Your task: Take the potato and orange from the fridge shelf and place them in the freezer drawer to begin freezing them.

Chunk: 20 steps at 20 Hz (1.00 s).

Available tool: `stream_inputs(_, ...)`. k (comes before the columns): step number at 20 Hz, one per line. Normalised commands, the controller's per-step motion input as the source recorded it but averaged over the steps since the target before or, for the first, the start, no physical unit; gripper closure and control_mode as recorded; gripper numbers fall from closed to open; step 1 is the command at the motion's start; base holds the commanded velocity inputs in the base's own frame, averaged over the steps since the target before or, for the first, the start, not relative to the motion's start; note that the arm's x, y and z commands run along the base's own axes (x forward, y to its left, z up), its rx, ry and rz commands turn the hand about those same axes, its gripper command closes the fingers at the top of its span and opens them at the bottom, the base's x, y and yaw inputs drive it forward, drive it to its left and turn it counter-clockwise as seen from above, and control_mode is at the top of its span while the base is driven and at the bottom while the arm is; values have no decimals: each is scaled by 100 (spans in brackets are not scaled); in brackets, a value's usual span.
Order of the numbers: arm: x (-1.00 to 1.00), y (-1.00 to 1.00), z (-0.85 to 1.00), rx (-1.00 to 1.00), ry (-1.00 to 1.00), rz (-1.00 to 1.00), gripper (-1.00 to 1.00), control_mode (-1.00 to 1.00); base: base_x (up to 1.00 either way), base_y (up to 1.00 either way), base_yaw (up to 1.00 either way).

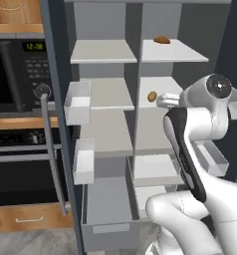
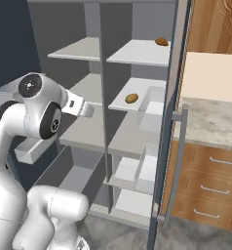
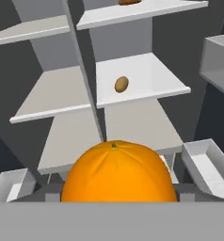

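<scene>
- Orange sat right at the hand camera, 6 o'clock in the hand view, stem dimple up, large and close.
- Fingers closed on the orange: it sat between them, their tips mostly hidden behind it.
- Arm rose at 4 o'clock in the left base view, wrist bent toward the open fridge; the orange itself couldn't be made out there.
- Freezer drawer stood pulled out at the fridge bottom, 6 o'clock in the left base view, plain grey front panel facing out.
- Pale door bins hung on the open left door at 9 o'clock, one above another.
- Potato lay on the white middle shelf of the right column, near its left edge, 12 o'clock from the orange in the hand view. Well apart from the hand.
- Same potato showed near centre in the right base view, near the shelf's front edge.
- Darker brown flattish lump lay on the top right shelf, farthest up and back.
- Microwave and oven sat left of the fridge; wooden drawers under a marbled surface to its right.
</scene>
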Motion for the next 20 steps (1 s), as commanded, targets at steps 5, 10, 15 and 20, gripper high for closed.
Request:
stream_inputs(5, 0, 0, 0, 0, 0, 0, 100, 100, -2, 39, 9)
stream_inputs(10, 0, 0, 0, 0, 0, 0, 100, 100, -10, 35, 8)
stream_inputs(15, 0, 0, 0, 0, 0, 0, 100, 100, -43, 0, 10)
stream_inputs(20, 23, -23, -78, 0, 10, 8, 100, -100, -7, 0, 2)
